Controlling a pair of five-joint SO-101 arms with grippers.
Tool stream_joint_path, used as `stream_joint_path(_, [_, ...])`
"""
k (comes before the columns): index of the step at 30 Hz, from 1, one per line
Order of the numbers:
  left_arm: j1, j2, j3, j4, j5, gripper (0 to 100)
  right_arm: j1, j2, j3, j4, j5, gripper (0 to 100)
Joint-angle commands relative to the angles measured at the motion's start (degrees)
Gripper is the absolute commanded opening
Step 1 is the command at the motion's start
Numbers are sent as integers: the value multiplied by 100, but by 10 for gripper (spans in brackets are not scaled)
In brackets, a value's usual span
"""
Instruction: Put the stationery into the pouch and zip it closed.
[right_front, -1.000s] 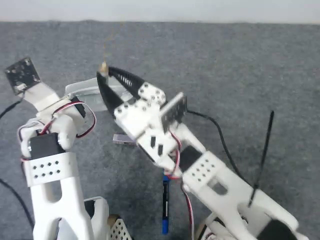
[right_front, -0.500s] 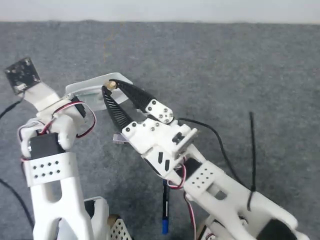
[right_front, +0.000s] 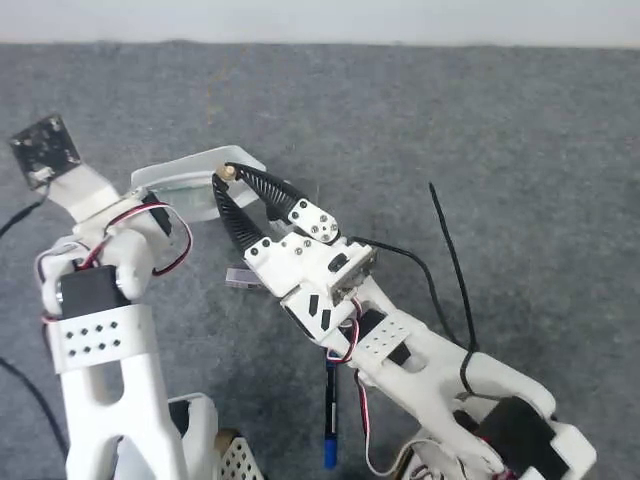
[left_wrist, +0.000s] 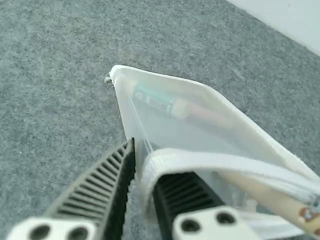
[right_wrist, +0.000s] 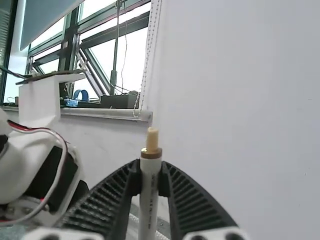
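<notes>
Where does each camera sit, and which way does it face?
High view: fixed off the arms, looking down over the table; the left arm and right arm show, the right gripper by the pouch.
Left wrist view: on the left arm's wrist, facing down at the table; the left gripper clamps the pouch's edge.
Right wrist view: on the right arm's wrist, tilted up toward a wall and windows; the right gripper holds a pencil.
Shared: the pouch in high and left wrist views; the pencil in high and right wrist views.
</notes>
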Motion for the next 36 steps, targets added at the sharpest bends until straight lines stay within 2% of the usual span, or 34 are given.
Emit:
stream_joint_path(1, [26, 0, -92, -176, -18, 9, 57, -13, 0, -127, 44, 6])
stream_joint_path(12, [9, 0, -92, -176, -18, 9, -101, -66, -53, 716, 35, 9])
stream_joint_path(18, [9, 0, -92, -176, -18, 9, -110, -66, -35, 1015, 35, 199])
stream_joint_path(24, [0, 0, -92, -185, -26, 9, -251, -66, -35, 1156, 35, 154])
stream_joint_path(31, [0, 0, -92, -185, -26, 9, -321, -84, 35, 1121, 44, 149])
stream_joint_path(36, [0, 0, -92, -185, -26, 9, -321, -690, 281, 1174, 44, 147])
